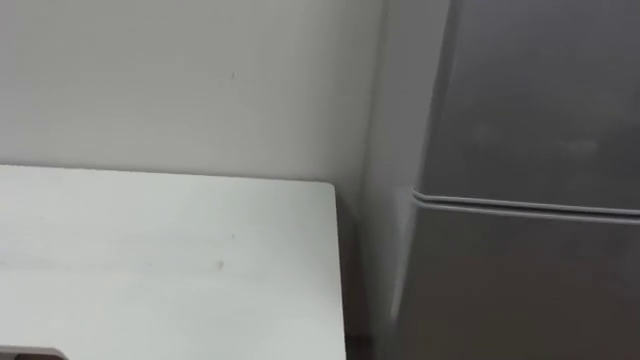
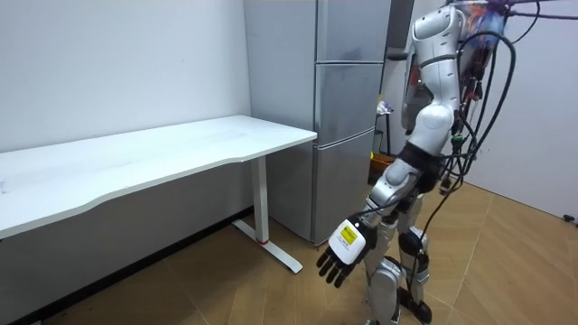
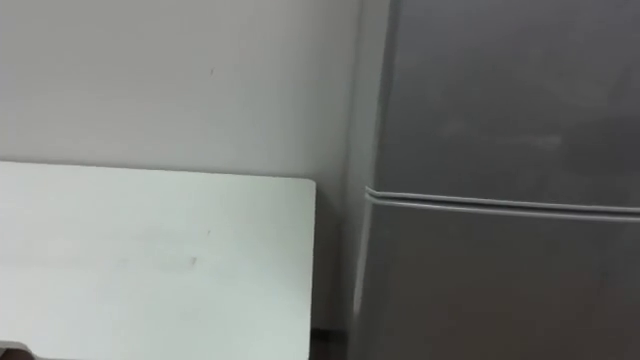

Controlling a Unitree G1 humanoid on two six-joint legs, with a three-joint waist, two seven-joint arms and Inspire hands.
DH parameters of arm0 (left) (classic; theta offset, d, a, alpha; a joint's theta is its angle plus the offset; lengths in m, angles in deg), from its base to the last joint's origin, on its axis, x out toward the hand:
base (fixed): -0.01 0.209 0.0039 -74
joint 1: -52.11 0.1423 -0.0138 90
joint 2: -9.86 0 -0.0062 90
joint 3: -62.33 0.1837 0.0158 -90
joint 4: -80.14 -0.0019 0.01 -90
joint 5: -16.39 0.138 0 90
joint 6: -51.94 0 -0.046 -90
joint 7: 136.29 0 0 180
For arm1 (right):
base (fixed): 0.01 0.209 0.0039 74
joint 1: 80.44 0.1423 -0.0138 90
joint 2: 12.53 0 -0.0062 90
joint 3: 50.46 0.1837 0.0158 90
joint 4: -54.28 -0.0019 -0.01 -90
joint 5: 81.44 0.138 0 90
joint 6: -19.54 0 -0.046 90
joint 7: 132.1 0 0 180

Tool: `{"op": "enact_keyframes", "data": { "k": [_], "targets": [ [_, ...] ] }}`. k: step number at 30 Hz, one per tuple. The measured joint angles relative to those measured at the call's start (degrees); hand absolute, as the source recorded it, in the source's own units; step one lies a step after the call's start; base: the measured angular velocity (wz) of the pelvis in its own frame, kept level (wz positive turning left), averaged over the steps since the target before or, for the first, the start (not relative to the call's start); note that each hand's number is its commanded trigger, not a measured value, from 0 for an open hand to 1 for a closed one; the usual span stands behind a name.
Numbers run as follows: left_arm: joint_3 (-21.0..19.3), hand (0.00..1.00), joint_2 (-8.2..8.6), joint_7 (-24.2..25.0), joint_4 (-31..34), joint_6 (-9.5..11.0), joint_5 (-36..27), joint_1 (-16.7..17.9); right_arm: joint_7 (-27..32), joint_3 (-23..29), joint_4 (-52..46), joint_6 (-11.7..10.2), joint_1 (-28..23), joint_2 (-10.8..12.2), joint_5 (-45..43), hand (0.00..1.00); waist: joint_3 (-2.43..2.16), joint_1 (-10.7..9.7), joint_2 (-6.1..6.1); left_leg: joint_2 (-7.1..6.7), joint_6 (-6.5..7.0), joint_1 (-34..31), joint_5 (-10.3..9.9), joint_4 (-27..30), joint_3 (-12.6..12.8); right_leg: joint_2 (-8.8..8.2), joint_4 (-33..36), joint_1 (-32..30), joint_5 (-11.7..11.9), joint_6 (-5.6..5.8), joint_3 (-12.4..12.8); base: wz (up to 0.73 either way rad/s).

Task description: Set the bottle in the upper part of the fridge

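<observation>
Beside table (image 1: 170, 260), fridge (image 1: 530, 110) partly cropped.

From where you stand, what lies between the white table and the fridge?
Nothing: only a narrow, dark, bare gap separates the table from the fridge, as the left eye view shows.

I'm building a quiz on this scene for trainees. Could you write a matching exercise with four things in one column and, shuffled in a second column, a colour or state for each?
Things:
1 table
2 fridge
3 floor
4 left hand

Descriptions:
A brown, wood-patterned
B white top
C hanging low, fingers open, holding nothing
D grey, all three doors shut

Pairs: 1-B; 2-D; 3-A; 4-C
</observation>
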Motion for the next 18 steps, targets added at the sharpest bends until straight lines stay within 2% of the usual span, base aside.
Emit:
{"op": "enact_keyframes", "data": {
  "k": [2, 5, 7, 9, 11, 12, 13, 15, 16, 18],
  "targets": [
    [0.03, 0.00, 0.07, -0.08, -0.30, -0.02, -0.23, -0.13, 1.01, 0.05, 0.36, -0.10, -1.57, 0.10, 0.01, 0.00, 0.10, -0.08, 0.08, 0.07, -0.04, -0.06, -0.17, 0.02, 0.43, 0.04, -0.05, -0.25, 0.00, 0.00, 0.41, -0.12],
    [0.05, 0.00, 0.68, -1.25, -0.32, -0.02, -0.74, -0.36, 2.90, 0.09, 1.51, -0.11, -4.34, 1.20, -0.02, 0.00, 0.08, -0.14, 0.83, 0.14, 0.01, 0.08, -0.54, -0.04, 0.82, 0.06, -0.04, -0.21, 0.00, 0.01, 0.63, -0.07],
    [-0.16, 0.00, 1.18, -2.00, -0.30, -0.02, -0.69, -0.43, 3.18, 1.18, 1.79, -0.15, -6.38, 2.80, 0.46, 0.00, -0.22, -0.21, 1.54, 0.13, 0.03, 0.28, -0.54, -0.03, 0.98, 0.02, -0.02, -0.28, 0.01, 0.01, 0.73, -0.03],
    [-0.15, 0.00, 1.85, -2.63, -0.33, -0.03, -0.69, -0.16, 3.40, 2.32, 1.77, -0.25, -9.78, 5.42, 2.70, 0.00, -0.60, -0.13, 2.37, 0.16, 0.03, 0.35, -0.54, -0.02, 1.02, 0.02, 0.07, -0.27, 0.00, 0.02, 0.75, 0.00],
    [-0.15, 0.00, 2.30, -2.67, -0.30, -0.08, -0.72, -0.36, 3.50, 2.32, 2.05, -0.22, -12.46, 7.03, 5.80, 0.00, -0.84, -0.29, 3.34, 0.17, 0.03, 0.42, -0.53, -0.20, 1.02, 0.00, 0.07, -0.14, -0.01, 0.03, 0.77, 0.00],
    [-0.10, 0.00, 2.41, -2.90, -0.28, -0.11, -0.87, -0.40, 3.75, 2.27, 2.60, -0.08, -13.62, 8.50, 7.64, 0.00, -0.80, -0.41, 3.82, 0.19, 0.02, 0.66, -0.50, -0.34, 1.01, 0.01, 0.07, 0.05, -0.05, 0.03, 0.80, 0.00],
    [-0.02, 0.00, 2.39, -3.05, -0.32, -0.12, -1.18, -0.35, 3.86, 2.17, 3.09, -0.07, -14.21, 9.30, 8.55, 0.00, -0.76, -0.45, 3.94, 0.19, 0.00, 0.79, -0.48, -0.35, 1.02, 0.01, 0.08, 0.15, -0.14, -0.03, 0.81, 0.00],
    [0.16, 0.00, 2.51, -4.08, -0.71, -0.14, -2.96, -0.55, 4.39, 1.29, 6.88, 0.12, -16.55, 12.32, 10.23, 0.00, -0.74, -0.44, 3.92, 0.20, -0.05, 1.00, -0.46, 0.11, 1.02, 0.01, 0.04, 0.13, -0.62, -0.13, 0.99, 0.00],
    [0.26, 0.00, 2.59, -4.23, -0.71, -0.14, -3.06, -0.51, 4.43, 0.85, 7.89, 0.18, -17.23, 12.98, 10.78, 0.00, -0.74, -0.42, 3.87, 0.20, -0.06, 1.14, -0.47, 0.18, 1.05, 0.00, 0.12, 0.08, -0.73, -0.11, 1.10, 0.00],
    [0.63, 0.00, 2.95, -4.46, -1.38, -0.14, -5.16, -0.28, 4.36, -0.65, 11.83, 0.42, -19.37, 15.96, 12.30, 0.00, -0.68, -0.60, 3.88, 0.14, -0.06, 1.29, -0.48, 0.01, 1.10, -0.01, 0.09, 0.19, -0.78, -0.07, 1.16, 0.00]
  ]
}}
